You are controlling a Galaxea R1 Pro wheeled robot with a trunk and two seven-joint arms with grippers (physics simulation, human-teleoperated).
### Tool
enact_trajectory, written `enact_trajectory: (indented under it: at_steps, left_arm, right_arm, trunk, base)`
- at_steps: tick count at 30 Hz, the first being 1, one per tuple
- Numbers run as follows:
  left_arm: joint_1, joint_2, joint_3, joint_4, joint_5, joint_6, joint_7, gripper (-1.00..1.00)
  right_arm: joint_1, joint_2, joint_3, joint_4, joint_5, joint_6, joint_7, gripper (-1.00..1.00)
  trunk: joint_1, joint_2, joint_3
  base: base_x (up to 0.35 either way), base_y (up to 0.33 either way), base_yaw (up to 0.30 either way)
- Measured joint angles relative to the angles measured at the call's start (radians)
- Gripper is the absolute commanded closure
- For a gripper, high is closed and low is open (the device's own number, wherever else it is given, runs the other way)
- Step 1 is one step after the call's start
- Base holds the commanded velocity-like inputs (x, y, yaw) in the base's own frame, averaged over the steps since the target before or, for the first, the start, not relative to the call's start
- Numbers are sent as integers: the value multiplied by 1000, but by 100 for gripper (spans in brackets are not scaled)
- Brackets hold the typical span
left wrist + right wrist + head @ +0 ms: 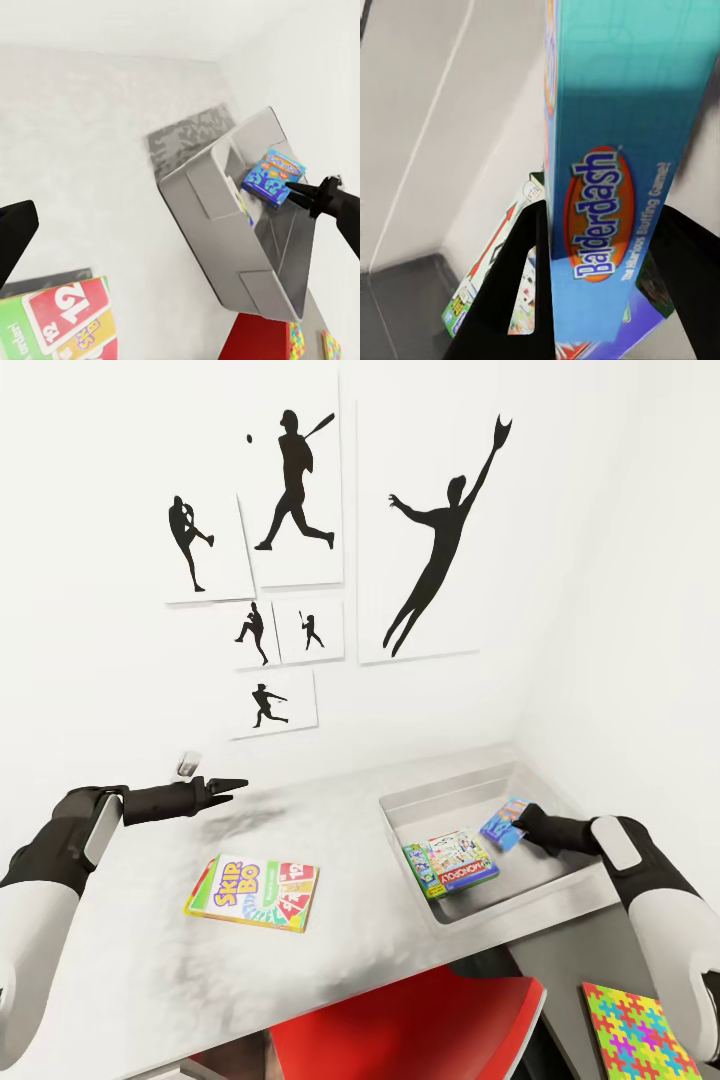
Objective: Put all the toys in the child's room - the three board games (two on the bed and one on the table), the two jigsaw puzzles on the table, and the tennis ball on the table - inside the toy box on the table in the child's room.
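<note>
Toy box (470, 920) right on table (330, 810), Monopoly game (455, 862) inside, Skip-Bo game (253, 893) left

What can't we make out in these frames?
- Puzzle: head view, cut off by the bottom edge.
- White game box in the bin: right wrist view, mostly behind the blue box held by the right hand.
- Left hand: head view, fingers too dark to tell open or shut.

"SKIP BO" is printed on the yellow-green box (253, 893) lying near the front edge of the desk (330, 810), and the number "12" is shown on a red card pictured on it. "MONOPOLY" is lettered on the white box (452, 862) inside the grey bin (400, 822). "Balderdash" and "The Hilarious Bluffing Game" are read on the blue box (615, 195).
</note>
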Motion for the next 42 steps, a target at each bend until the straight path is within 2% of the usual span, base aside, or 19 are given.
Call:
enact_trajectory:
  at_steps: [20,25,29,33,36,39,40,42]
  left_arm:
    - [1,0,0,0,-1,0,0,-100]
    - [4,2,1,0,0,0,-2,-100]
    - [11,3,1,0,-2,1,-50,-100]
    - [18,5,2,0,-9,0,-142,-100]
    - [26,18,2,0,-9,-1,-194,-100]
    - [33,28,1,0,-8,-1,-215,-100]
    - [35,33,1,0,-7,0,-227,-100]
    - [38,38,1,0,-7,0,-241,-100]
  right_arm:
    - [-2,-1,-7,0,-1,-20,2,-100]
    - [6,-3,-10,-41,-7,-10,30,-100]
    - [25,-4,-9,-144,-13,30,100,-100]
    - [79,-6,-12,-266,-15,114,206,-100]
    - [149,-7,-40,-373,-20,163,313,-100]
    - [208,-7,-69,-447,-20,181,390,-100]
    - [248,-7,-88,-497,-20,189,442,-100]
    - [291,-6,-104,-551,-20,194,499,-100]
  trunk:
    - [0,0,0]
    - [0,0,0]
    - [0,0,0]
    - [0,0,0]
    - [0,0,0]
    - [0,0,0]
    - [0,0,0]
    - [0,0,0]
  base:
    - [0,0,0]
    - [0,0,0]
    - [0,0,0]
    - [0,0,0]
    - [0,0,0]
    - [0,0,0]
    - [0,0,0]
    - [0,0,0]
